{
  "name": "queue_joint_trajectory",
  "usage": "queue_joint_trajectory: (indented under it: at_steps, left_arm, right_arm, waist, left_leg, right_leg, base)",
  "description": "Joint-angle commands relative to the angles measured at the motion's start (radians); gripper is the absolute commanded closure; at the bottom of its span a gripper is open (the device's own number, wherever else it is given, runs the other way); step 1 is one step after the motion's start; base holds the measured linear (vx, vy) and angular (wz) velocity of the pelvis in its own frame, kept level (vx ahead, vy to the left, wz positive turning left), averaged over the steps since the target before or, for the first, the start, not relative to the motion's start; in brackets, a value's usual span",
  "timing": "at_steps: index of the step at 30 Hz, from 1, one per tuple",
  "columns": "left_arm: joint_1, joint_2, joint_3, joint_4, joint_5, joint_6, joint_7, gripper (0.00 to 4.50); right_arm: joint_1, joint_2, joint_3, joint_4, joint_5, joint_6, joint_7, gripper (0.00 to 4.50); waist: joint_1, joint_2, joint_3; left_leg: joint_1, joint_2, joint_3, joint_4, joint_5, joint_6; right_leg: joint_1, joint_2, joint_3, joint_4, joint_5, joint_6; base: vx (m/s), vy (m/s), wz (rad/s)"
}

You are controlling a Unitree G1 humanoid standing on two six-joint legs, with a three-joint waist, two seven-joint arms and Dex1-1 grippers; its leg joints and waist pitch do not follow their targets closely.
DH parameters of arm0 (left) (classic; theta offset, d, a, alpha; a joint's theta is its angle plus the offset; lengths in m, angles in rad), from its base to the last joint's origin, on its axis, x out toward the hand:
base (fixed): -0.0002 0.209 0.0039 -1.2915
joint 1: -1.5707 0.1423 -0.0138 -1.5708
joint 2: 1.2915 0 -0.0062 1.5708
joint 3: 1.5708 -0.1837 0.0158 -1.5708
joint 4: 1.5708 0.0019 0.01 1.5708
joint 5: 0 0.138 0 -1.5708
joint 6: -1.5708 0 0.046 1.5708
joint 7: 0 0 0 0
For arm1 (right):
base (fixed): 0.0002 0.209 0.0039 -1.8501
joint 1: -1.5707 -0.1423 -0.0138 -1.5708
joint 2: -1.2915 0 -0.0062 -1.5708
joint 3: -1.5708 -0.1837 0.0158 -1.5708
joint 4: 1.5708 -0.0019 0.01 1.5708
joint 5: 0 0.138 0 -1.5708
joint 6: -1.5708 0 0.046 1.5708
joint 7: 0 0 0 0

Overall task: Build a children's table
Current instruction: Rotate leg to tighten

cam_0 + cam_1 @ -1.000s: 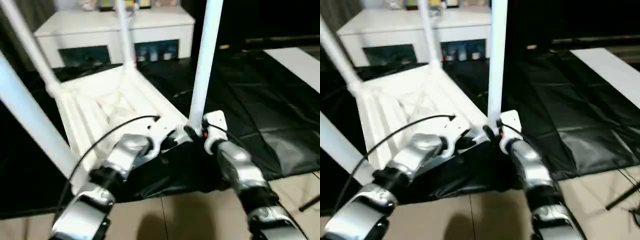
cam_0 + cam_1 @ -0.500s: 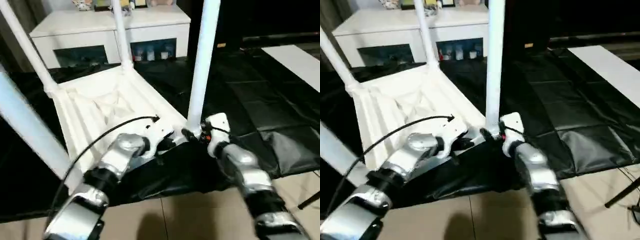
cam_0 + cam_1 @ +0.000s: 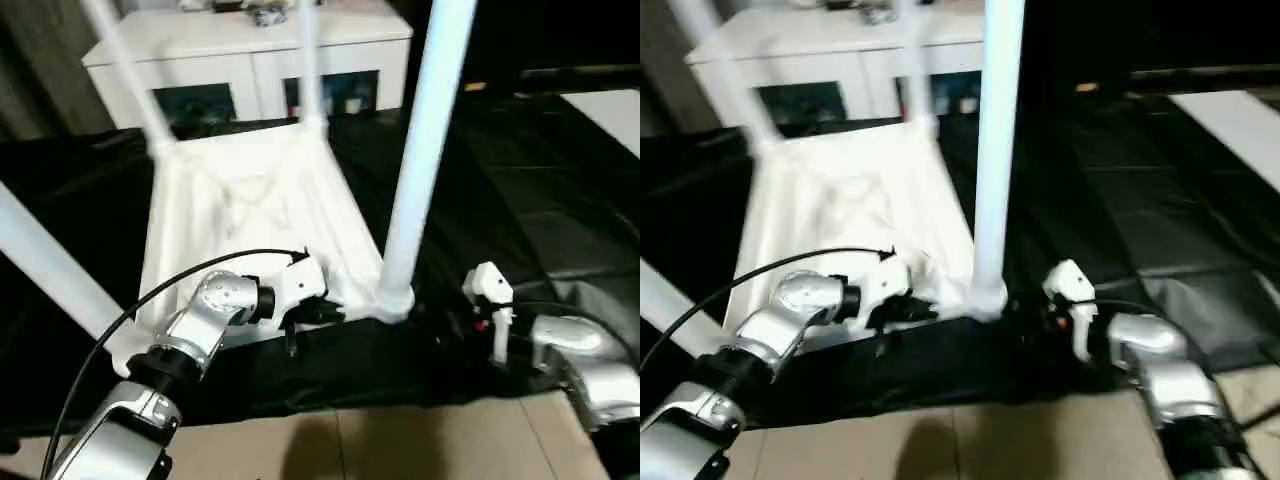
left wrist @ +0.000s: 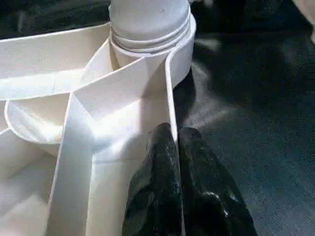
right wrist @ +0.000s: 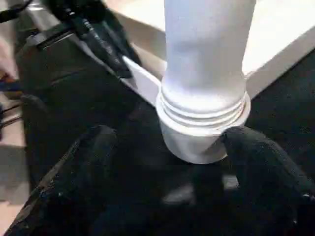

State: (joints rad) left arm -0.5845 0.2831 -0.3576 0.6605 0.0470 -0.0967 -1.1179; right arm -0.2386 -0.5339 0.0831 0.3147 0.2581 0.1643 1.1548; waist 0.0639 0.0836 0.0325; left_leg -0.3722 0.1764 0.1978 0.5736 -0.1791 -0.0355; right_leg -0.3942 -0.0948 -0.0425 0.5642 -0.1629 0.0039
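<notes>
Right gripper (image 5: 167, 162) has been pulled back from the near leg (image 3: 425, 150) since a second ago: then it was pressed against the leg's base, now it sits off to the side, apart from it. Jaws are spread wide, nothing held; in the right wrist view the leg's threaded collar is seen between the two open fingers (image 5: 266, 162) without contact. Left gripper (image 4: 174, 162) is pinched shut on the table's edge rib, close to the corner socket (image 4: 150, 46); the fingers look closed on the thin wall, steadying the top.

Table (image 3: 250, 210) lies upside down on the black sheet (image 3: 520, 200), ribbed underside up, in front of the white cabinet (image 3: 250, 60). Four legs are seen standing up from the corners. At the near leg a few thread rings are still exposed above the socket, so it is judged not fully seated.

Step in hand: screwing in that last leg, with the right gripper released. Next move calls for the left gripper to be opened and the table's edge let go, while the right is kept away from the leg. Once threads are buried, the table needs flipping upright.
</notes>
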Motion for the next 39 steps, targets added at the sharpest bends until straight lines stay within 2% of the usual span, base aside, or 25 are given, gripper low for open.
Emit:
queue_joint_trajectory:
  at_steps: [1,3,4,8,9,13,17,19,21,22,23,24,25,27,28,31,32,33,34,35,36,38,39]
  left_arm:
    - [0.021,-0.001,-0.041,-0.002,-0.004,-0.023,-0.062,4.50]
    - [0.025,0.005,-0.044,-0.020,-0.015,-0.020,-0.094,4.50]
    - [0.028,0.012,-0.048,-0.033,-0.026,-0.006,-0.127,4.50]
    - [0.036,0.033,-0.060,-0.044,-0.016,-0.001,-0.164,4.50]
    - [0.037,0.037,-0.060,-0.043,-0.016,-0.007,-0.171,4.50]
    - [0.033,0.045,-0.055,-0.038,-0.016,-0.030,-0.183,4.50]
    - [0.024,0.048,-0.044,-0.031,0.006,-0.062,-0.129,4.50]
    - [0.013,0.046,-0.020,-0.037,0.014,-0.009,-0.072,3.95]
    - [0.009,0.038,-0.001,-0.041,0.021,0.018,-0.018,3.91]
    - [0.013,0.031,0.012,-0.054,0.004,0.030,-0.016,3.81]
    - [0.016,0.027,0.018,-0.062,-0.007,0.035,-0.021,3.65]
    - [0.023,0.023,0.028,-0.077,-0.015,0.034,-0.010,3.53]
    - [0.031,0.017,0.040,-0.091,-0.021,0.045,0.012,3.47]
    - [0.037,0.013,0.050,-0.101,-0.025,0.053,0.031,3.34]
    - [0.041,0.013,0.056,-0.110,-0.030,0.054,0.037,3.20]
    - [0.086,0.025,0.103,-0.220,-0.078,0.071,0.059,2.97]
    - [0.122,0.027,0.148,-0.309,-0.131,0.098,0.075,2.88]
    - [0.150,0.028,0.180,-0.378,-0.179,0.135,0.077,2.76]
    - [0.168,0.030,0.197,-0.419,-0.206,0.158,0.077,2.67]
    - [0.196,0.036,0.219,-0.485,-0.247,0.206,0.077,2.67]
    - [0.233,0.043,0.245,-0.564,-0.283,0.256,0.092,2.67]
    - [0.276,0.047,0.278,-0.650,-0.310,0.307,0.122,2.67]
    - [0.312,0.047,0.301,-0.711,-0.324,0.336,0.149,2.67]
  right_arm:
    - [0.019,-0.010,0.013,-0.032,0.010,0.007,0.031,0.75]
    - [0.021,-0.012,0.007,-0.014,-0.004,-0.010,0.018,0.75]
    - [0.022,-0.016,0.003,-0.007,-0.011,-0.018,0.009,0.75]
    - [0.031,-0.027,-0.003,-0.024,0.004,-0.001,0.016,0.75]
    - [0.035,-0.031,-0.006,-0.034,0.008,0.005,0.018,0.75]
    - [0.043,-0.036,-0.009,-0.058,0.014,0.010,0.019,0.75]
    - [0.043,-0.028,-0.007,-0.071,0.017,0.006,0.006,0.75]
    - [0.044,-0.018,-0.006,-0.092,0.024,0.011,-0.007,0.72]
    - [0.044,-0.014,-0.010,-0.102,0.029,0.015,-0.014,0.72]
    - [0.042,-0.011,-0.015,-0.105,0.033,0.016,-0.020,0.72]
    - [0.041,-0.009,-0.018,-0.106,0.035,0.017,-0.023,0.72]
    - [0.042,-0.007,-0.024,-0.114,0.042,0.024,-0.027,0.72]
    - [0.050,-0.008,-0.028,-0.130,0.049,0.032,-0.029,0.72]
    - [0.060,-0.010,-0.031,-0.147,0.054,0.038,-0.030,0.72]
    - [0.068,-0.013,-0.034,-0.158,0.058,0.042,-0.032,0.72]
    - [0.121,-0.032,-0.061,-0.236,0.088,0.071,-0.041,0.72]
    - [0.151,-0.041,-0.074,-0.282,0.111,0.092,-0.046,0.72]
    - [0.169,-0.044,-0.083,-0.314,0.128,0.106,-0.049,0.72]
    - [0.180,-0.046,-0.087,-0.333,0.138,0.113,-0.051,0.72]
    - [0.195,-0.046,-0.093,-0.361,0.151,0.125,-0.055,0.72]
    - [0.212,-0.044,-0.100,-0.397,0.168,0.140,-0.062,0.72]
    - [0.230,-0.042,-0.108,-0.441,0.188,0.161,-0.071,0.72]
    - [0.246,-0.040,-0.113,-0.480,0.208,0.181,-0.077,0.72]
  waist:
    - [0.003,-0.020,-0.060]
    - [0.003,-0.020,-0.058]
    - [0.002,-0.018,-0.058]
    - [0.005,-0.016,-0.056]
    - [0.006,-0.012,-0.056]
    - [0.012,-0.015,-0.057]
    - [0.017,-0.017,-0.058]
    - [0.019,-0.017,-0.057]
    - [0.016,-0.018,-0.054]
    - [0.016,-0.022,-0.052]
    - [0.016,-0.021,-0.051]
    - [0.014,-0.024,-0.048]
    - [0.013,-0.027,-0.048]
    - [0.014,-0.025,-0.048]
    - [0.012,-0.027,-0.048]
    - [0.014,-0.023,-0.049]
    - [0.015,-0.012,-0.050]
    - [0.015,-0.010,-0.049]
    - [0.015,-0.014,-0.052]
    - [0.012,-0.008,-0.053]
    - [0.010,-0.010,-0.051]
    - [0.006,-0.002,-0.045]
    - [0.005,-0.005,-0.047]
  left_leg:
    - [0.011,0.054,-0.016,-0.059,-0.212,0.122]
    - [0.010,0.054,-0.017,-0.060,-0.220,0.117]
    - [0.011,0.054,-0.018,-0.063,-0.240,0.103]
    - [0.016,0.056,-0.016,-0.066,-0.262,0.087]
    - [0.016,0.056,-0.016,-0.065,-0.265,0.085]
    - [0.014,0.055,-0.017,-0.065,-0.256,0.082]
    - [0.016,0.055,-0.016,-0.063,-0.252,0.082]
    - [0.015,0.055,-0.016,-0.064,-0.250,0.083]
    - [0.013,0.056,-0.017,-0.065,-0.272,0.074]
    - [0.012,0.055,-0.018,-0.066,-0.282,0.071]
    - [0.014,0.055,-0.018,-0.067,-0.291,0.066]
    - [0.012,0.052,-0.020,-0.068,-0.317,0.055]
    - [0.012,0.052,-0.021,-0.069,-0.322,0.050]
    - [0.014,0.054,-0.022,-0.069,-0.326,0.047]
    - [0.011,0.053,-0.023,-0.070,-0.323,0.047]
    - [0.010,0.056,-0.024,-0.071,-0.314,0.051]
    - [0.010,0.057,-0.025,-0.071,-0.314,0.050]
    - [0.011,0.060,-0.024,-0.073,-0.319,0.048]
    - [0.008,0.058,-0.024,-0.070,-0.304,0.058]
    - [0.007,0.054,-0.022,-0.068,-0.292,0.067]
    - [0.005,0.054,-0.021,-0.067,-0.286,0.073]
    - [0.006,0.052,-0.021,-0.070,-0.320,0.069]
    - [0.007,0.054,-0.022,-0.070,-0.324,0.064]
  right_leg:
    - [0.038,-0.049,0.022,-0.048,-0.145,-0.262]
    - [0.037,-0.049,0.022,-0.050,-0.168,-0.258]
    - [0.036,-0.049,0.021,-0.053,-0.201,-0.251]
    - [0.033,-0.046,0.023,-0.055,-0.217,-0.247]
    - [0.032,-0.046,0.024,-0.055,-0.220,-0.246]
    - [0.035,-0.048,0.024,-0.053,-0.211,-0.238]
    - [0.034,-0.047,0.024,-0.053,-0.209,-0.235]
    - [0.034,-0.047,0.024,-0.052,-0.211,-0.234]
    - [0.033,-0.048,0.025,-0.053,-0.246,-0.225]
    - [0.033,-0.049,0.025,-0.056,-0.267,-0.221]
    - [0.032,-0.050,0.026,-0.058,-0.291,-0.217]
    - [0.030,-0.051,0.026,-0.063,-0.361,-0.197]
    - [0.030,-0.050,0.027,-0.064,-0.380,-0.187]
    - [0.027,-0.050,0.028,-0.065,-0.380,-0.183]
    - [0.029,-0.049,0.028,-0.064,-0.373,-0.180]
    - [0.031,-0.047,0.028,-0.060,-0.324,-0.188]
    - [0.030,-0.048,0.029,-0.057,-0.307,-0.194]
    - [0.032,-0.048,0.029,-0.057,-0.289,-0.201]
    - [0.034,-0.048,0.028,-0.052,-0.250,-0.216]
    - [0.032,-0.044,0.026,-0.051,-0.231,-0.224]
    - [0.032,-0.043,0.024,-0.051,-0.234,-0.224]
    - [0.029,-0.040,0.023,-0.059,-0.297,-0.208]
    - [0.032,-0.041,0.024,-0.058,-0.302,-0.203]
  base:
    - [0.000,0.000,0.00]
    - [0.000,0.000,0.00]
    - [0.000,0.000,0.00]
    - [0.000,0.000,0.00]
    - [0.000,0.000,0.00]
    - [0.000,0.000,0.00]
    - [0.000,0.000,0.00]
    - [0.000,0.000,0.00]
    - [0.000,0.000,0.00]
    - [0.000,0.000,0.00]
    - [0.000,0.000,0.00]
    - [0.000,0.000,0.00]
    - [0.000,0.000,0.00]
    - [0.000,0.000,0.00]
    - [0.000,0.000,0.00]
    - [0.000,0.000,0.00]
    - [0.000,0.000,0.00]
    - [0.000,0.000,0.00]
    - [0.000,0.000,0.00]
    - [0.000,0.000,0.00]
    - [0.000,0.000,0.00]
    - [0.000,0.000,0.00]
    - [0.000,0.000,0.00]
